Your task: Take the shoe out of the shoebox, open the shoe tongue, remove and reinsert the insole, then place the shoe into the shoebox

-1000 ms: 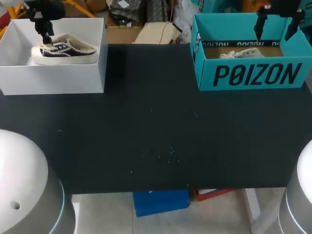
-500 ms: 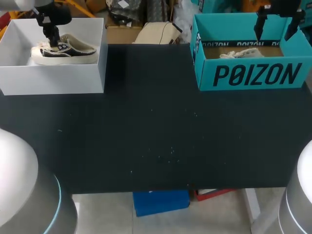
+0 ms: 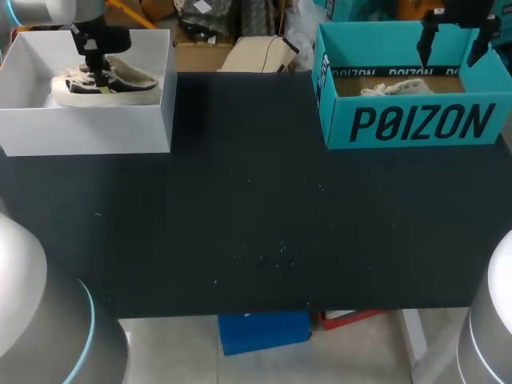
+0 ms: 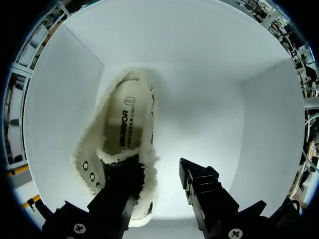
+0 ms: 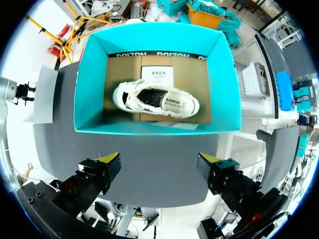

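- Left gripper [image 4: 157, 181] is open, fingers well apart. One finger sits over the dark upper of the dark-sided shoe [image 4: 122, 149], the other beside the shoe over the bare box floor. It holds nothing.
- The fingertip over the shoe blends into the dark upper, so I cannot tell whether it touches.
- Right gripper [image 5: 159, 159] is wide open and empty, hanging above the teal box [image 5: 224, 89], well clear of the pale shoe [image 5: 154, 99] inside.
- The dark-sided shoe lies on its sole in the white box [image 4: 199, 50], toward one side wall.
- Head view: the left gripper [image 3: 100, 74] hides the middle of the dark-sided shoe [image 3: 132, 86], and its finger gap is not readable there.
- Only the left wrist view shows the dark-sided shoe's insole [image 4: 122, 127], which is cream and lies flat in the shoe.
- Head view: the front wall of the teal box [image 3: 416, 124] cuts off most of the pale shoe [image 3: 396, 86]. The right wrist view shows it whole, lying across the cardboard floor.
- Head view: the right gripper [image 3: 454, 40] sits over the back of the teal box.
- The white box [image 3: 88, 132] and the teal box stand at opposite far corners of the black table [image 3: 256, 224].
- Compared with a second ago, the left gripper has shifted toward the shoe's middle and dropped lower. The right arm, both shoes and both boxes are unchanged.
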Robot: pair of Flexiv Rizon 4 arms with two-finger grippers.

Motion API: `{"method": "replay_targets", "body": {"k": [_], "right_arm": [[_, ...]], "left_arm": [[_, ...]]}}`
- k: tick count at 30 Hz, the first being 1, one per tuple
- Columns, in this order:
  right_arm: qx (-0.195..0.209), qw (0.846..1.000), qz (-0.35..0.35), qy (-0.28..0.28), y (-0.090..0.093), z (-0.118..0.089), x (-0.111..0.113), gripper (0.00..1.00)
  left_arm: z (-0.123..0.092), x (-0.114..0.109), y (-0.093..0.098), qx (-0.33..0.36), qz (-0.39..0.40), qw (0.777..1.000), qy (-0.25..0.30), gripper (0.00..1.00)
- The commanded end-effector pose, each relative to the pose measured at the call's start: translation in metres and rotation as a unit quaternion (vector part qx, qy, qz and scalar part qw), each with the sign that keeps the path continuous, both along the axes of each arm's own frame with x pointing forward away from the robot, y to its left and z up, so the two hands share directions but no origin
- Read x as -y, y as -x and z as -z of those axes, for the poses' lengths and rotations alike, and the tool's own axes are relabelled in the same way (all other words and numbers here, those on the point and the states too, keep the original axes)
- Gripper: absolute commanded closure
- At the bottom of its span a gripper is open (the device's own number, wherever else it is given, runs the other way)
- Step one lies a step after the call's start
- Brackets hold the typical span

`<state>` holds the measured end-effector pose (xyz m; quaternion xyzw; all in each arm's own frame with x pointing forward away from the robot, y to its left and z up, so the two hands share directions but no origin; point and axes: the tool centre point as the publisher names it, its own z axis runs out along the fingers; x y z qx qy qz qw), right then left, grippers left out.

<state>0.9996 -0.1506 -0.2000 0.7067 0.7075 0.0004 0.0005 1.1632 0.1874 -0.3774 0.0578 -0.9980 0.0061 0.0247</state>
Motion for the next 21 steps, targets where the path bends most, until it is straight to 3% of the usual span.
{"method": "replay_targets", "body": {"k": [1,12,13,16,21], "right_arm": [[0.0,1.0,0.0,0.0,0.0,0.0,0.0,0.0],[0.0,1.0,0.0,0.0,0.0,0.0,0.0,0.0],[0.0,1.0,0.0,0.0,0.0,0.0,0.0,0.0],[0.0,1.0,0.0,0.0,0.0,0.0,0.0,0.0],[0.0,1.0,0.0,0.0,0.0,0.0,0.0,0.0]], "left_arm": [[0.013,-0.001,-0.001,-0.003,-0.005,1.0,-0.002,0.58],[0.03,-0.002,-0.008,0.007,-0.011,1.0,-0.01,0.64],[0.031,-0.002,-0.01,0.008,-0.011,1.0,-0.01,0.7],[0.032,-0.002,-0.015,0.013,-0.015,1.0,-0.012,1.0],[0.026,-0.003,-0.018,0.018,-0.021,1.0,-0.014,1.0]]}}
